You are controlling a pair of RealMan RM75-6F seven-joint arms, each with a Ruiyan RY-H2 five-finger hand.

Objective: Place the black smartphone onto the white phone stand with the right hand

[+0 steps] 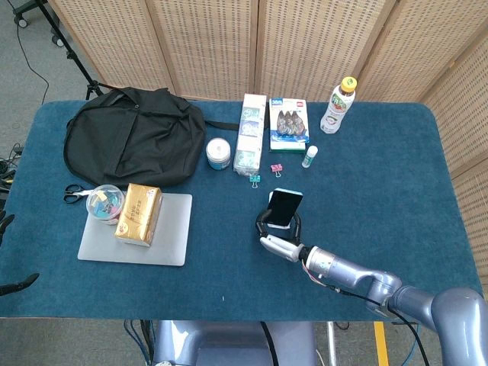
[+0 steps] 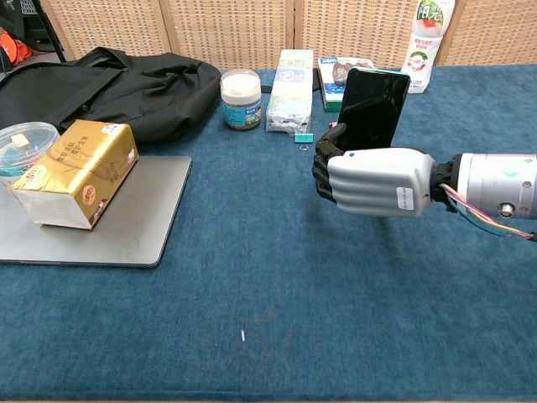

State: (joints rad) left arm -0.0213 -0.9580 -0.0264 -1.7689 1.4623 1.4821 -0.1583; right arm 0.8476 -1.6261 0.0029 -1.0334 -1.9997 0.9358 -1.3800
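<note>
Right hand [image 2: 377, 180] gripping black smartphone [image 2: 372, 107] upright, fingers [image 2: 325, 172] wrapping its lower edge, above blue tablecloth [image 2: 277, 277], near binder clip [image 2: 304, 138].

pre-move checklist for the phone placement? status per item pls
1. Phone held by right robot hand: ok, upright in its grasp.
2. White stand located: cannot tell, hidden behind hand and phone if present.
3. Phone seated on stand: cannot tell.
4. Binder clips clear of the phone: ok, apart from it in the head view.
5. Left robot hand out of the way: ok, at the far left edge of the head view.
6. Laptop and gold box clear of the working spot: ok.
</note>
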